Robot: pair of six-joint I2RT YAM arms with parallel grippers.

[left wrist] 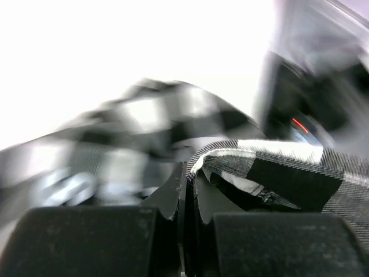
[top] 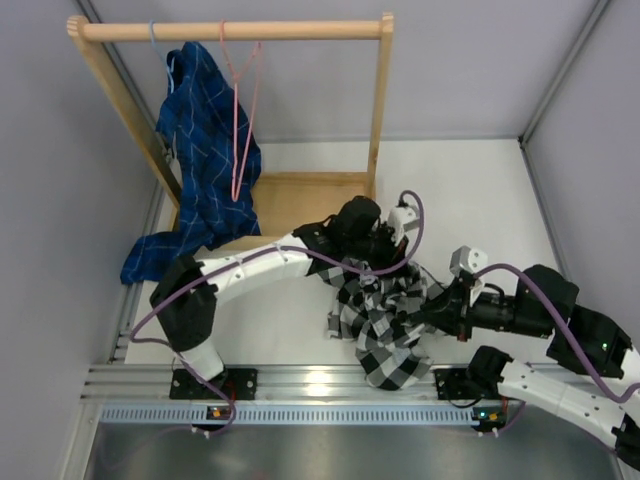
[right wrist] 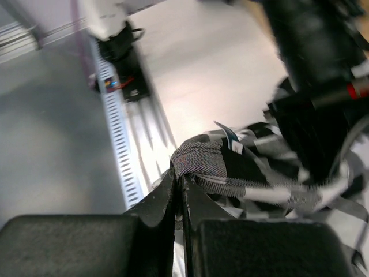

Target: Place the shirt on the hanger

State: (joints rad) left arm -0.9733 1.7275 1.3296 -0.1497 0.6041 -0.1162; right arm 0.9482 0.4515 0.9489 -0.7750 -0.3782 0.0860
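Note:
The black-and-white checked shirt (top: 385,325) hangs bunched between my two arms above the table's near middle. My left gripper (left wrist: 190,173) is shut on a folded edge of the shirt (left wrist: 259,167); from above this gripper (top: 385,262) sits at the cloth's far side. My right gripper (right wrist: 179,176) is shut on another bunched fold of the shirt (right wrist: 230,167), with a small white label just beyond; from above it (top: 440,313) meets the cloth's right side. The pink wire hanger (top: 240,110) hangs from the wooden rail (top: 230,30) at the back left, apart from both grippers.
A blue plaid shirt (top: 200,170) hangs on the wooden rack and trails onto the table at the left. The rack's right post (top: 378,110) and wooden base (top: 300,200) stand just behind my left arm. A metal rail (top: 300,385) runs along the near edge.

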